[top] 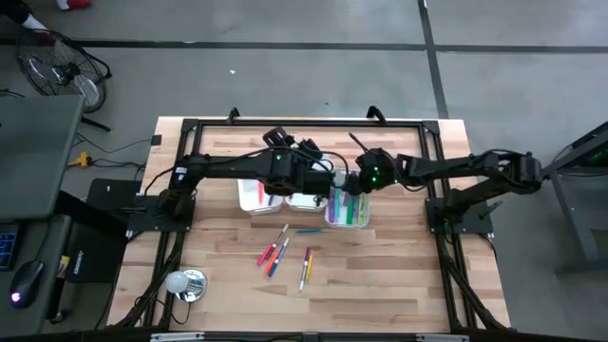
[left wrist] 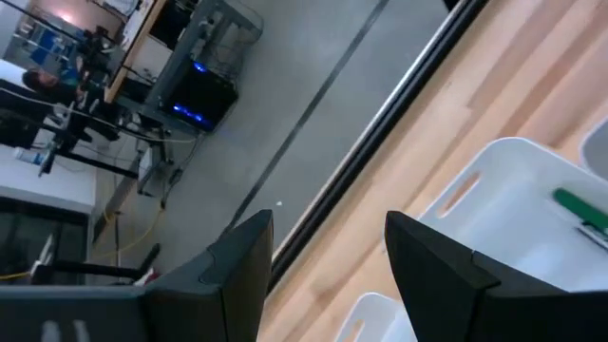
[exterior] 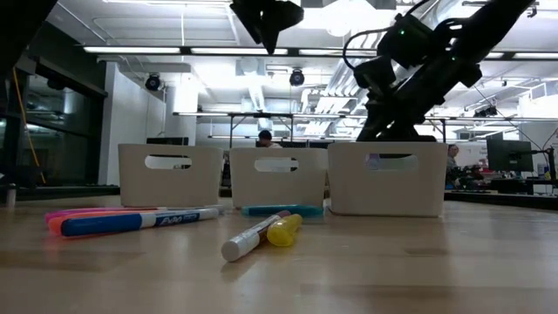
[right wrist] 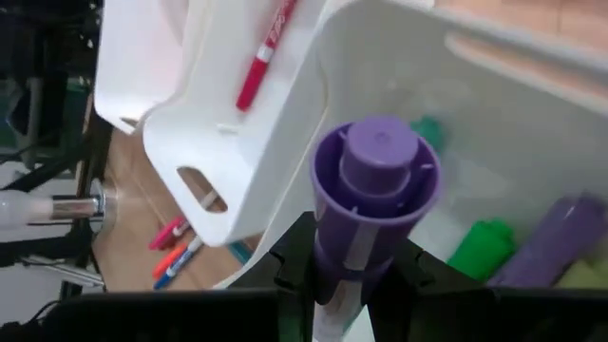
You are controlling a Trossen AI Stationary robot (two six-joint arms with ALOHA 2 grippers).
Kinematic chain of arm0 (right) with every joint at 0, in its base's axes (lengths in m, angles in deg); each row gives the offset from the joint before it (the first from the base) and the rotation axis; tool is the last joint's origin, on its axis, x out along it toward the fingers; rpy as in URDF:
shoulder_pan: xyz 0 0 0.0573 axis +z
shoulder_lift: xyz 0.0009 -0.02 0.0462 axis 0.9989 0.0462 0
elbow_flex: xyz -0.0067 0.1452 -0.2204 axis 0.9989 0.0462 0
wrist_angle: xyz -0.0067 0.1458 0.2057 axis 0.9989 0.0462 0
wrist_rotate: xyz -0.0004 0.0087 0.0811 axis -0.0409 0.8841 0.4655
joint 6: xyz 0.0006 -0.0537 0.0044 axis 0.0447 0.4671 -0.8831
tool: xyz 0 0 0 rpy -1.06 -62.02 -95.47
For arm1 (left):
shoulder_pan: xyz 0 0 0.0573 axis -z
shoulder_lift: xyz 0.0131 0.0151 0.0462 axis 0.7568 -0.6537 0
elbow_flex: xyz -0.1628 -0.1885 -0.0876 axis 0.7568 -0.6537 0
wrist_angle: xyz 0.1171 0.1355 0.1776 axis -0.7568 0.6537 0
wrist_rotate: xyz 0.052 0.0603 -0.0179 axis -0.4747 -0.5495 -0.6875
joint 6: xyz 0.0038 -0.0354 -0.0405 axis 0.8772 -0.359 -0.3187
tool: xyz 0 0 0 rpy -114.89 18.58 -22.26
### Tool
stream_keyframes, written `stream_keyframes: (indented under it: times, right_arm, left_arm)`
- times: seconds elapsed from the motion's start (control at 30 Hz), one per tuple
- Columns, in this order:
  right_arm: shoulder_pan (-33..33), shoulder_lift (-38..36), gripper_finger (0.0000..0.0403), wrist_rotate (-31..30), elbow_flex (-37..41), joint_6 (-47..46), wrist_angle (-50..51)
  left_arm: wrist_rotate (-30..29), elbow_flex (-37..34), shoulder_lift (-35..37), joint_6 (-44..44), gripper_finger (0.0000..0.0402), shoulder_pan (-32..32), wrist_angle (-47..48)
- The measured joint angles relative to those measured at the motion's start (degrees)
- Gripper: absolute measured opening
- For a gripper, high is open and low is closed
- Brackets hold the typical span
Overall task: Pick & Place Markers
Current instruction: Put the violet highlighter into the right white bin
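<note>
Right gripper [right wrist: 347,271] is clamped on a purple marker [right wrist: 375,190], held over the right-hand white bin [top: 350,211], which already has green and purple markers in it. Left gripper [left wrist: 328,261] hangs above the bins with its fingers half open, holding nothing. A red marker [right wrist: 264,52] lies in the middle bin [right wrist: 228,142]. More markers [top: 275,253] are loose on the table [top: 399,275] in front of the bins: pink, orange, blue, teal, yellow.

Table [top: 399,285] pale matt wood planks; bins [exterior: 384,179] smooth white plastic.
</note>
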Motion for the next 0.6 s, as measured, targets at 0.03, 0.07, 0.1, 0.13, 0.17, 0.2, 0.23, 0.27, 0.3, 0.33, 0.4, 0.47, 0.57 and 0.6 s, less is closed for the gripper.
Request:
stream_keyframes:
  times: [0.03, 0.07, 0.1, 0.13, 0.17, 0.2, 0.23, 0.27, 0.3, 0.33, 0.4, 0.47, 0.57, 0.6]
  right_arm:
    - [0.67, 0.0, 0.0055, -0.56, 0.0, -0.75, 0.72]
    - [1.33, 0.0, 0.0058, -1.08, 0.0, -1.44, 1.53]
    - [1.96, 0.0, 0.006, -1.59, 0.0, -2.2, 2.17]
    - [2.56, 0.0, 0.0061, -2.2, 0.0, -2.73, 2.56]
    - [3.09, 0.0, 0.0061, -2.57, 0.0, -3.15, 2.89]
    - [3.53, 0.0, 0.0061, -2.72, 0.0, -3.69, 3.1]
    - [3.92, 0.0, 0.0061, -2.82, 0.0, -4.3, 3.14]
    - [4.25, 0.0, 0.0062, -3.05, 0.0, -4.65, 3.08]
    - [4.44, 0.0, 0.0063, -3.03, 0.0, -5.29, 2.98]
    - [4.55, 0.0, 0.0063, -2.93, 0.0, -5.67, 2.92]
    - [4.53, 0.0, 0.0063, -2.02, 0.0, -5.79, 2.93]
    - [4.53, 0.0, 0.0064, -1.48, 0.0, -5.8, 3.05]
    - [4.53, 0.0, 0.0068, -1.44, 0.0, -5.56, 3.18]
    - [4.53, 0.0, 0.0072, -1.44, 0.0, -5.45, 3.18]
  left_arm:
    - [0.0, 0.0, 0.0, 0.49, 0.0199, -0.35, -0.05]
    - [-0.07, 0.0, 0.0, 0.78, 0.0199, -0.71, -0.03]
    - [-0.05, 0.0, 0.0, 1.08, 0.0199, -1.01, -0.03]
    - [-0.03, 0.0, 0.0, 1.53, 0.0199, -1.3, -0.09]
    - [-0.02, 0.0, 0.0, 1.96, 0.0199, -1.61, -0.16]
    - [-0.04, 0.0, 0.0, 2.15, 0.0199, -1.71, -0.18]
    - [-0.07, 0.0, 0.0, 2.23, 0.0199, -1.91, -0.22]
    - [-0.05, 0.0, 0.0, 2.31, 0.0199, -1.96, -0.3]
    - [-0.04, 0.0, -0.01, 2.32, 0.0199, -1.98, -0.36]
    - [-0.05, 0.0, -0.02, 2.33, 0.0199, -1.99, -0.36]
    - [-0.19, 0.0, -0.02, 2.32, 0.0199, -1.95, -0.4]
    - [-0.2, 0.0, -0.02, 2.32, 0.0199, -1.9, -0.42]
    - [-0.19, 0.0, -0.02, 2.32, 0.0199, -1.84, -0.44]
    - [-0.11, 0.0, -0.02, 2.32, 0.0199, -1.84, -0.44]
